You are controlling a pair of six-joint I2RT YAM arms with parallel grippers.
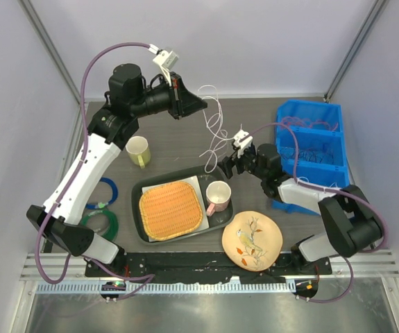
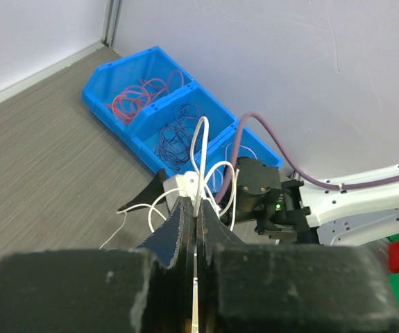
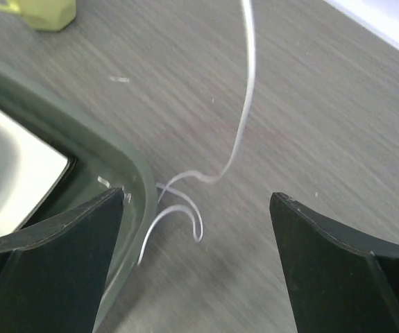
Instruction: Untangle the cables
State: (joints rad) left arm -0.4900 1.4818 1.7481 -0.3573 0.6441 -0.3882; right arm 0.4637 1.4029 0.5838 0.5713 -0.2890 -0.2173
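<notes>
Two hands, one white cable in play; other stock listed below.

- Left hand (image 2: pixel 196 210): raised over the far middle of the surface (image 1: pixel 178 142). Its fingers are pressed together on the white cable (image 2: pixel 200 149), which loops up past the fingertips and hangs down toward the surface.
- Right hand (image 3: pixel 198 198): low over the surface with its fingers wide apart, gripping nothing. The lower curls of the white cable hang above the surface between them, touching neither finger.
- Tray (image 3: pixel 116 163): dark, with a rounded corner just beside the cable's lower curls and close to the right hand's finger. Whether cable and rim touch cannot be told.
- Tray contents: a woven orange mat (image 1: pixel 171 209) and a pink cup (image 1: pixel 218 196), the cup on the right side.
- Blue bin (image 2: pixel 102 83): three compartments, at the far right of the surface.
  - One end compartment holds red cables (image 2: pixel 140 94).
  - The middle compartment holds dark cables (image 2: pixel 178 132).
  - The third holds white strands, partly hidden behind the held cable and the right arm, which lies across that end.
- Yellow-green mug (image 1: pixel 138 151): upright on the surface, left of the hanging cable and apart from it, beyond the tray.
- Plate (image 1: pixel 252 239): bird picture, just beside the tray's near right corner.
- Tape rings: one blue (image 1: pixel 105 193) and one green (image 1: pixel 102 222), at the left edge, partly under the left arm.
</notes>
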